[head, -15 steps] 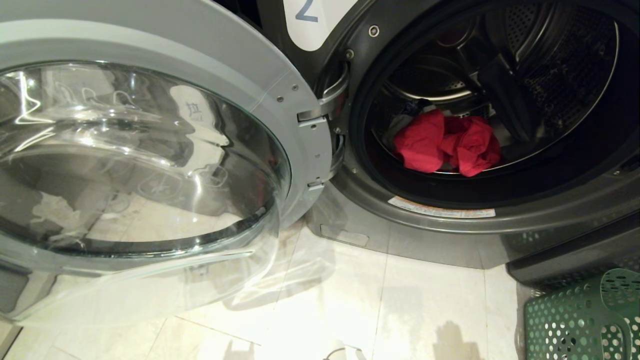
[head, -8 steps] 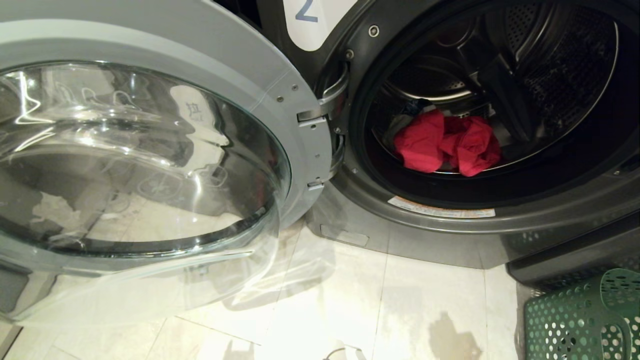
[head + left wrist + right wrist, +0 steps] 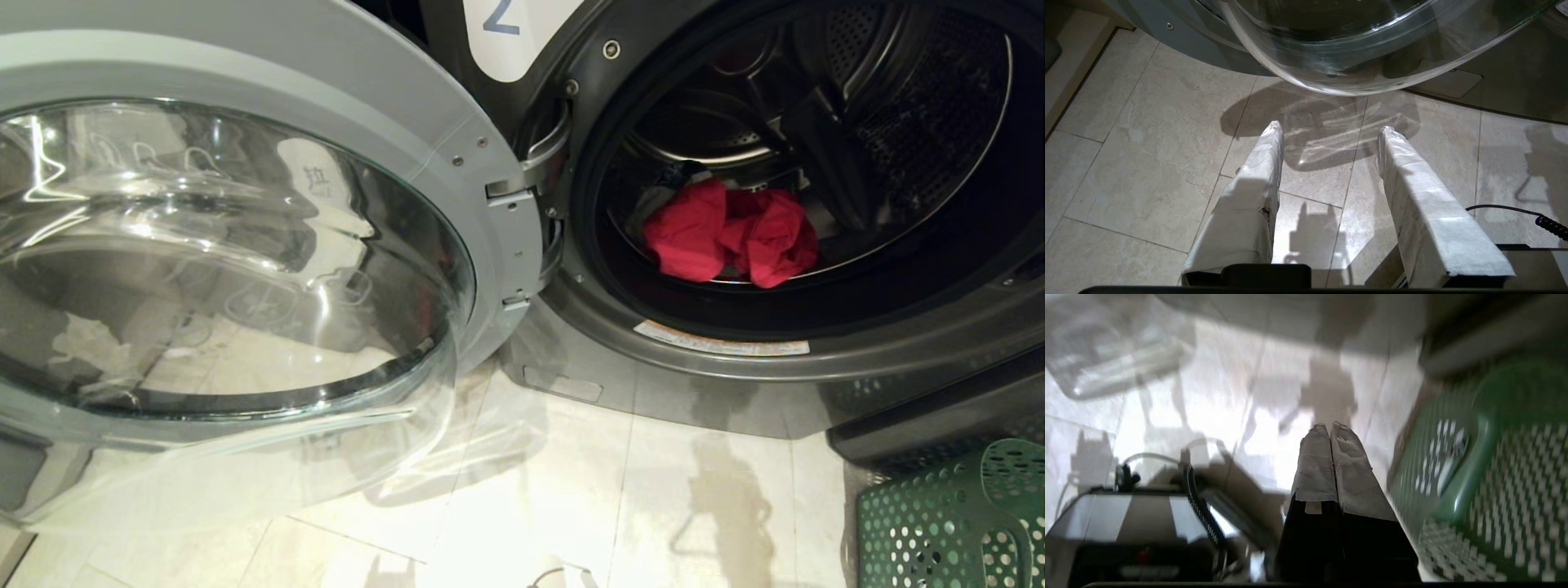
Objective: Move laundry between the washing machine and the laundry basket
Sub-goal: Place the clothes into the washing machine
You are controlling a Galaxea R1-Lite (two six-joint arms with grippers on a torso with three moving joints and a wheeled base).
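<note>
Laundry (image 3: 729,235): crumpled red cloth heaped inside washing machine (image 3: 735,359) drum

Washing machine (image 3: 735,392) door (image 3: 245,245) swung open; red laundry (image 3: 727,233) in drum; green laundry basket (image 3: 947,514) btm right.

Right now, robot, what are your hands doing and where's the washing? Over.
Left gripper open over floor, empty. Right gripper shut, empty, beside green basket. Red laundry in drum, door open. Nothing blocking.

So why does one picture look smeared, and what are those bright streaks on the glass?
Right wrist view: motion blur smears the green basket and floor. Head view: reflections glare on the open door's glass; the red garment stays crisp. Left wrist view: sharp, shadows on tiles.
</note>
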